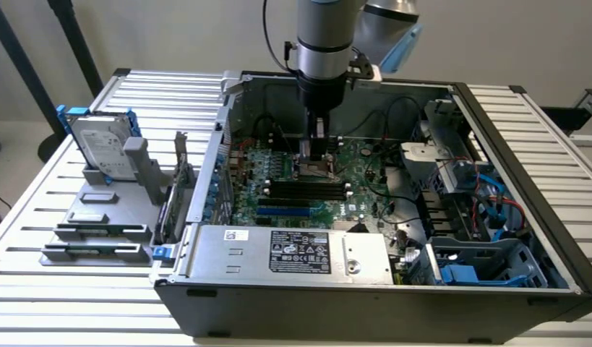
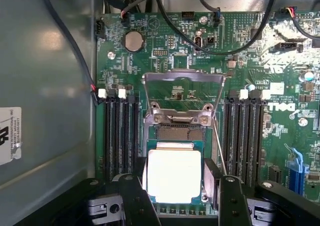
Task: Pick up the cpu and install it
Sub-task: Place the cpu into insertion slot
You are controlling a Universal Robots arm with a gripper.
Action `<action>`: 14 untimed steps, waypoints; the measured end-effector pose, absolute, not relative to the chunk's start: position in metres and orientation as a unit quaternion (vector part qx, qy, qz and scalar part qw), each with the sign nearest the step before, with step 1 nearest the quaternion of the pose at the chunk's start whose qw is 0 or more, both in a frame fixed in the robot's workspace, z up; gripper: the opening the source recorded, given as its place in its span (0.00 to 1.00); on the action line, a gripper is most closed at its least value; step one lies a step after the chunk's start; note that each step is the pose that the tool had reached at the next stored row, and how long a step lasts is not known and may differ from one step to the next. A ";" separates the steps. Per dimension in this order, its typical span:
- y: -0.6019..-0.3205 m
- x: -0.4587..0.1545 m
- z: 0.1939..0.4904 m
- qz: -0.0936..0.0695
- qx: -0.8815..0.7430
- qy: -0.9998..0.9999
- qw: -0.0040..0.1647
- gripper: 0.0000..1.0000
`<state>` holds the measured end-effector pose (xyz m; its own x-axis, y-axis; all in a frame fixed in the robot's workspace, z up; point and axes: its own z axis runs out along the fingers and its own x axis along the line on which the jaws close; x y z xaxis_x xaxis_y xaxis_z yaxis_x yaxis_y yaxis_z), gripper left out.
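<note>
The cpu (image 2: 174, 175) is a small square chip with a bright silvery top. It sits level between my two black fingers (image 2: 134, 198), which press on its two opposite sides. My gripper (image 2: 175, 188) is shut on it directly over the open socket (image 2: 180, 131) on the green motherboard (image 2: 280, 151). The socket's metal load plate (image 2: 182, 93) is swung up and back. In the exterior view my gripper (image 1: 318, 165) reaches straight down into the open computer case (image 1: 373, 289), low over the board's middle. Whether the chip rests in the socket or hovers just above it, I cannot tell.
Black memory slots (image 2: 120, 136) flank the socket on both sides. Black cables (image 2: 210, 46) loop above the board. A power supply (image 1: 286, 253) fills the case's front. Outside the case, at the exterior view's left, stand a hard drive in a blue frame (image 1: 101, 148) and a grey holder with memory sticks (image 1: 93, 249).
</note>
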<state>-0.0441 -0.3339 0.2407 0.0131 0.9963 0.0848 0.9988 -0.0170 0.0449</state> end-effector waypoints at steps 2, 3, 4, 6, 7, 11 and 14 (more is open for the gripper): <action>-0.336 -0.044 0.240 -0.046 -0.712 -0.701 0.014 0.54; -0.336 -0.043 0.240 -0.046 -0.712 -0.701 0.014 0.54; -0.337 -0.043 0.239 -0.046 -0.712 -0.701 0.014 0.54; -0.338 -0.043 0.237 -0.046 -0.712 -0.701 0.014 0.54; -0.338 -0.043 0.236 -0.046 -0.712 -0.701 0.014 0.54; -0.338 -0.043 0.232 -0.046 -0.712 -0.701 0.014 0.54; -0.338 -0.043 0.228 -0.046 -0.712 -0.701 0.014 0.54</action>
<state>-0.0431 -0.3378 0.2282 0.0141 0.9963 0.0849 0.9988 -0.0179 0.0448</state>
